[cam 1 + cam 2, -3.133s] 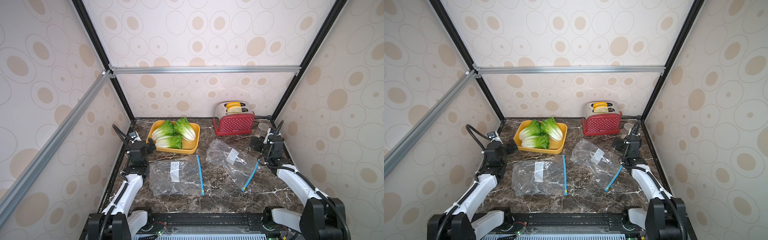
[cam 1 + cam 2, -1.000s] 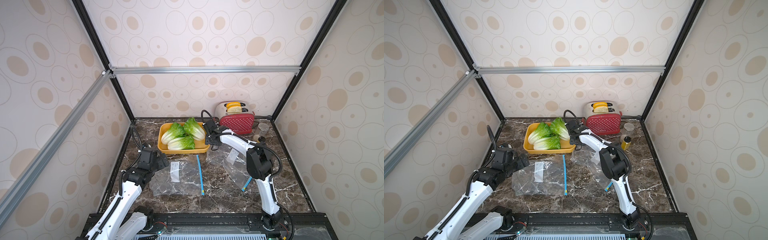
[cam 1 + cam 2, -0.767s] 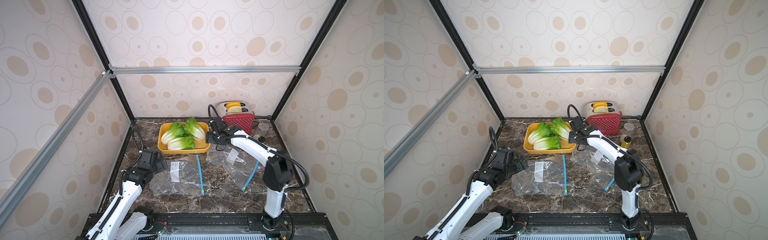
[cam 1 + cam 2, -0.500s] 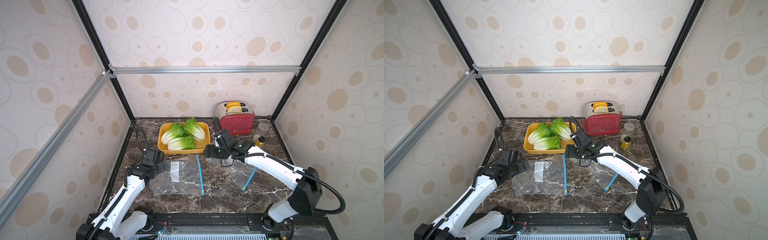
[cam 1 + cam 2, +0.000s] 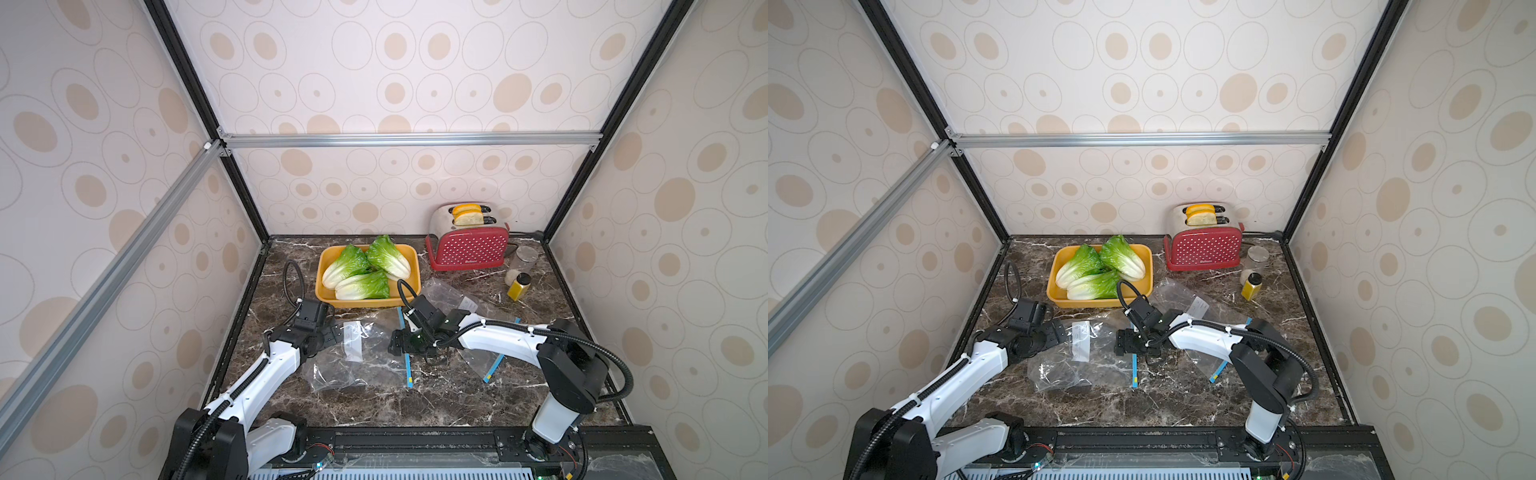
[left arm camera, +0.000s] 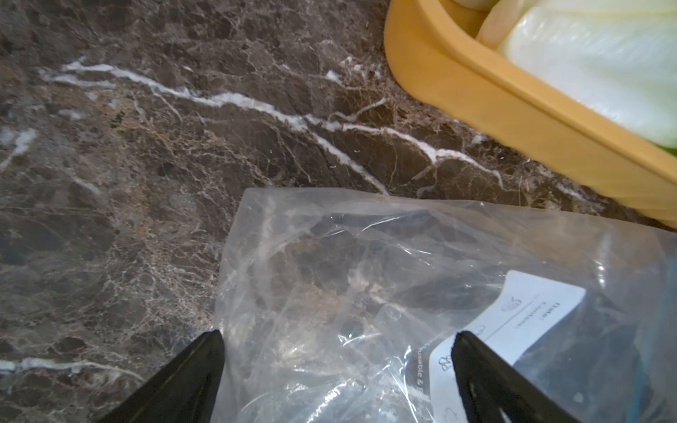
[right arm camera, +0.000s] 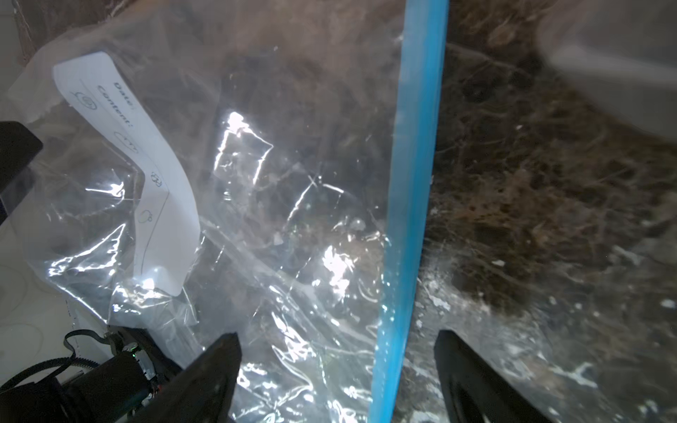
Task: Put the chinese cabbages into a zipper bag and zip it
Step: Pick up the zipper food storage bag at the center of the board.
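We see the three Chinese cabbages, white-ribbed with crinkled green tops, lying together in the shallow yellow plastic tray at the far side of the dark marble desk; none is bagged yet. Just near of the tray, the clear plastic zipper bag with a white label lies flat, its blue zip strip along its right edge.

Our left pincer hangs released over the bag's left end, jaws spread and gripping nothing. Our right pincer is released too, jaws astride the blue strip, holding nothing.

We judge the opening of the mouth to be the risky part. The film looks thin and slick, so if our right pincer pinches both layers of the strip together, the mouth stays shut. If it only grazes the top layer, the film may slip free. If our left pincer anchors too lightly, the whole bag could drag across the marble. We cannot tell whether the zip is sealed. A second crumpled clear bag lies beneath our right arm, which could snag or sweep it. The tray sits just beside the bag, so a careless lift might nudge it
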Controlling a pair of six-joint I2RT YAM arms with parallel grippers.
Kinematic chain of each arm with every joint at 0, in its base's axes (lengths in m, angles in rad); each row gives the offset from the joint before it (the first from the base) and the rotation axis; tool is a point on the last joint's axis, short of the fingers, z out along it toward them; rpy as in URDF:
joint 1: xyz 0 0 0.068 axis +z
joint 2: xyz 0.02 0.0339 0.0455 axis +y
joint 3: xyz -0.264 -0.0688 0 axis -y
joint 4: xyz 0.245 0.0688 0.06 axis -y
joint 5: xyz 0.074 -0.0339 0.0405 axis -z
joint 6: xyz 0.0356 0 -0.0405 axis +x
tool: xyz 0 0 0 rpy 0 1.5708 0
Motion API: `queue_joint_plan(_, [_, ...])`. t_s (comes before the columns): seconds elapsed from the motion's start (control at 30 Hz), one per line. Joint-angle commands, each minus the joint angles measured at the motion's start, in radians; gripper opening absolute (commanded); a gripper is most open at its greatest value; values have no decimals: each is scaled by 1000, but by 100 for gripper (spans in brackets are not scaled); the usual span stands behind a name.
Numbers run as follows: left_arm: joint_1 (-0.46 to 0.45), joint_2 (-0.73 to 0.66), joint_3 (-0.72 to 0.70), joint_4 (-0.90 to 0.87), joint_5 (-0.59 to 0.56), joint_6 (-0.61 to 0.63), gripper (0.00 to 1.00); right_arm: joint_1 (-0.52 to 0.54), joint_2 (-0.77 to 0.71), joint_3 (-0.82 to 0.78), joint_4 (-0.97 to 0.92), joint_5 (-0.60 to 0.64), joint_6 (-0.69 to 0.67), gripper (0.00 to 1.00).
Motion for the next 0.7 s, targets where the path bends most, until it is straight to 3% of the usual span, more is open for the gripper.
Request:
queue_joint_plan(0.0, [-4, 20, -13, 6, -23, -15, 99, -17, 23, -19, 36, -26, 40, 87])
queue_joint_plan(0.17, [-4, 46, -40, 38, -28, -19, 99, -18, 29, -37, 102, -85, 44, 84])
queue_joint_plan(0.4, [-3, 73, -65, 68, -11, -20, 99, -18, -71, -81, 234, -172, 29, 71])
queue_joint_plan(0.67, [-4, 62, -37, 74, 20, -18, 99, -19, -201, -114, 263, -163, -25, 36])
